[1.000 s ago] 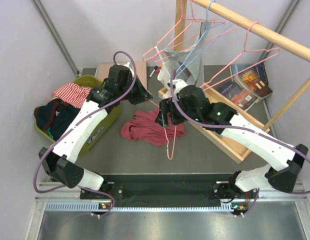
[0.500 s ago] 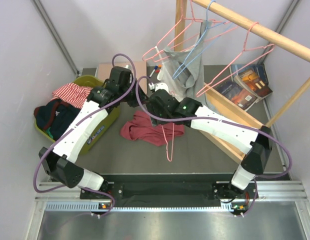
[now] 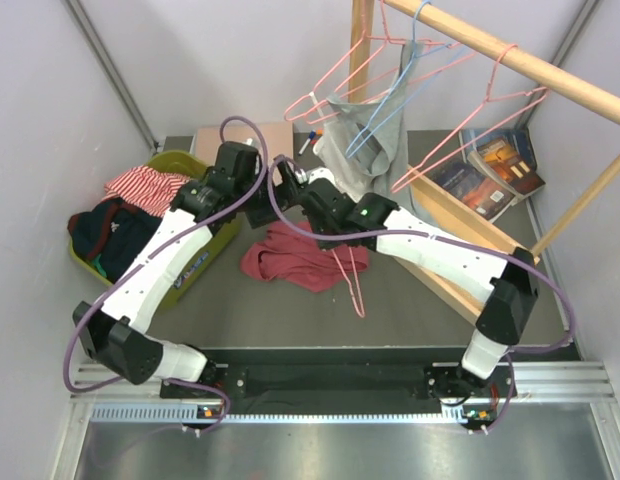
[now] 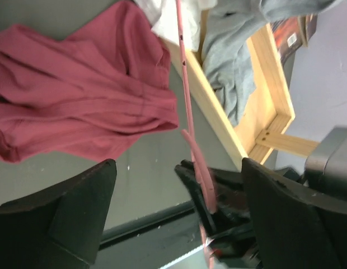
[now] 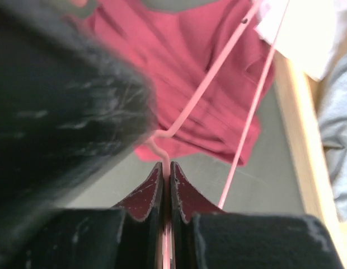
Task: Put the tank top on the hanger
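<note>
Partly hidden hanger (image 3: 354, 290), tank top (image 4: 78, 106) cropped left

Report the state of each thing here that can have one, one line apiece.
tank top, crumpled on the table, not on a hanger
hanger, off the rail, gripped by the right claw
right claw, shut on the hanger
left claw, open, empty
grey garment, hanging from the rail
</note>
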Controlling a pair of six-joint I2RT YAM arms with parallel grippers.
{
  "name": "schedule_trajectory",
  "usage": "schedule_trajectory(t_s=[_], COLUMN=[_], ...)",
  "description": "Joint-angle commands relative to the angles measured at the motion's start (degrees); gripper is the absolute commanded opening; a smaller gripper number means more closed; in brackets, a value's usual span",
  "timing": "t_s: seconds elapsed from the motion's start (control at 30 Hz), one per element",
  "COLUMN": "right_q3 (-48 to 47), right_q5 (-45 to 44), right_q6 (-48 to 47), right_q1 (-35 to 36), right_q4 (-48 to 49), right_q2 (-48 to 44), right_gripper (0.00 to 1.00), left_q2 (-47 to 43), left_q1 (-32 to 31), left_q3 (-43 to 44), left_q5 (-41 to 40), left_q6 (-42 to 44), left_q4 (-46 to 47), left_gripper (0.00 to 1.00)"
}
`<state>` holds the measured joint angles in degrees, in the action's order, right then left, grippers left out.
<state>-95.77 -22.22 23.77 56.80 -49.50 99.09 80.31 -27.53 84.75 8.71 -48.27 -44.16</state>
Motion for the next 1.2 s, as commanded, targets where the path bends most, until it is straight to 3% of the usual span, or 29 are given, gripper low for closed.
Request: schedule_trajectory(t_s=[0.0,0.13,0.33,0.4,0.5,0.77,1.17], right_q3=[5.14,9.54,8.32,8.58,8.40,7.61,4.36], right_q5=[11.12,21.14,32.64,35.21,39.35,47.00,49.99], right_q6=[-2.40,-5.39,-8.74,-8.65,-8.39,-8.74,-8.83], right_q1=[-4.04,-7.48,-10.65,-11.53,-12.23,-14.34,-15.93], right_q4=[4.13,3.80,-1.13,-1.22,-1.22,0.71,1.16], right_q2=[-8.28,-14.35,-19.45,-20.77,-21.22,-20.34,-16.91], right_gripper=[0.00,0.00,0.00,0.00,0.00,0.00,0.00], left_q2=[-6.04,-12.79,-15.89,-14.67,-9.40,3.18,8.63], left_q1=[-0.07,0.02,0.11,0.19,0.90,2.65,5.73], left_q3=[-3.79,-11.87,-24.18,-27.86,-28.85,-32.00,-35.88], left_q5=[1.40,-0.97,-9.91,-12.30,-17.66,-23.91,-21.55], left_q6=[4.49,6.87,6.08,6.26,5.91,8.19,8.72], left_q4=[2.16,1.36,0.21,1.61,1.80,5.84,16.82], left_gripper=[0.99,0.99,0.99,0.95,0.80,0.61,0.59])
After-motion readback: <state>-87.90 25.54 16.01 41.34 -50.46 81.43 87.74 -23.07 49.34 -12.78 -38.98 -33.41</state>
